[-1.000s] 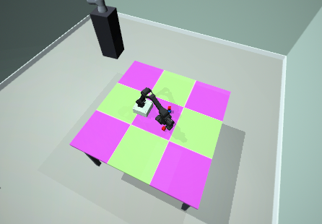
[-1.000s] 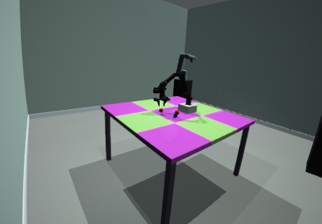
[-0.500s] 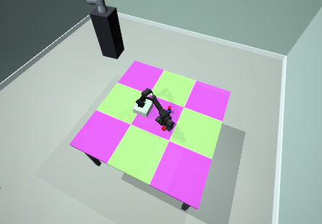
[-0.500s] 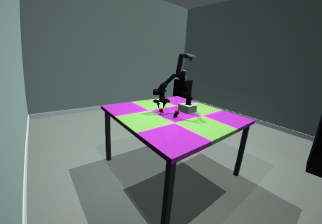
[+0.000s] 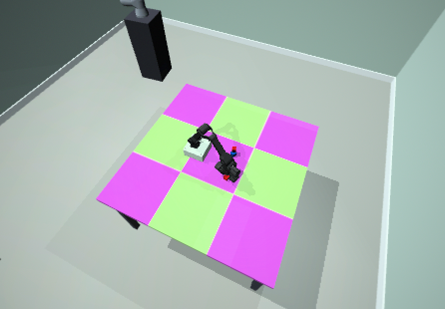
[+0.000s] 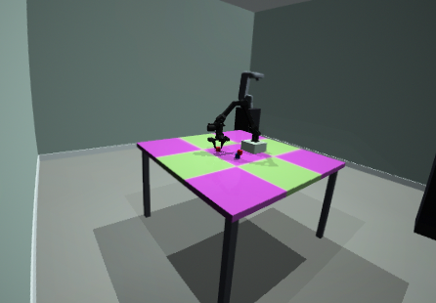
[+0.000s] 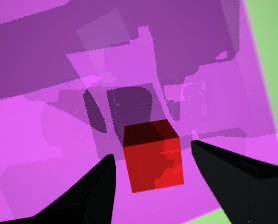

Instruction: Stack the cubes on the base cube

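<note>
The blue base cube stands on the table. One red cube sits on top of it; its exact offset and level are too small to tell. The other red cube lies flat on the table, away from the base. My gripper is open and points down over this loose cube. In the wrist view the fingers stand to its left and right, with gaps on both sides. The arm partly hides this cube in the top view.
The arm stands on a white block on the checkered table. The base cube with its red cube stands between the loose cube and the table's far right side in the top view. A grey arm on a black pedestal stands off the table.
</note>
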You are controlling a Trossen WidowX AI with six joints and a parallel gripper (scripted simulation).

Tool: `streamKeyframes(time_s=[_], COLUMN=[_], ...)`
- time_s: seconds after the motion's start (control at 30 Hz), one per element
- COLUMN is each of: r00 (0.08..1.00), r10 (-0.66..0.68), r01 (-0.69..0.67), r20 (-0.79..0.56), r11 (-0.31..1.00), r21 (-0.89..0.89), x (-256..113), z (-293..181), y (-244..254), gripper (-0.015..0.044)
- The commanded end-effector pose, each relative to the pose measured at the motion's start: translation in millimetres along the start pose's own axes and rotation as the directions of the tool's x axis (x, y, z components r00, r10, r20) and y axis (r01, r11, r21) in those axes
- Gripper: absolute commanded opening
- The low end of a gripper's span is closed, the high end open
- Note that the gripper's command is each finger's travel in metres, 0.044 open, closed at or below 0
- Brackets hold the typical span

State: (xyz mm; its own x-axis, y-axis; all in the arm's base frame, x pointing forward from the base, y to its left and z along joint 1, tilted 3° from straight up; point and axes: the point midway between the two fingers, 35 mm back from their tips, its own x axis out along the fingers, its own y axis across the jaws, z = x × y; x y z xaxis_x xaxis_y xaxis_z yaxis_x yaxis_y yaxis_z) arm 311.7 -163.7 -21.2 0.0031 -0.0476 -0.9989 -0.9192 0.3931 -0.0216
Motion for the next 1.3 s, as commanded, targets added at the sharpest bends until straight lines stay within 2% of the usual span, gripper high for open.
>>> streamKeyframes(time_s=[0.0,0.1,0.13,0.3,1.27], r00=[1.0,1.0,1.0,1.0,1.0], r10=[0.003,0.003,0.003,0.003,0.002], r01=[-0.003,-0.003,-0.003,-0.003,-0.002], r20=[-0.006,-0.006,-0.006,-0.006,-0.005], r11=[1.0,1.0,1.0,1.0,1.0], r21=[-0.003,-0.003,-0.003,-0.003,-0.003], x=[3.6,3.6,3.6,-0.8,-91.9], z=[-0.9,-0.9,-0.9,-0.9,-0.4], y=[0.9,0.9,0.9,0.1,-1.9], gripper=[0.0186,0.0107,0.0105,0.0105,0.0105])
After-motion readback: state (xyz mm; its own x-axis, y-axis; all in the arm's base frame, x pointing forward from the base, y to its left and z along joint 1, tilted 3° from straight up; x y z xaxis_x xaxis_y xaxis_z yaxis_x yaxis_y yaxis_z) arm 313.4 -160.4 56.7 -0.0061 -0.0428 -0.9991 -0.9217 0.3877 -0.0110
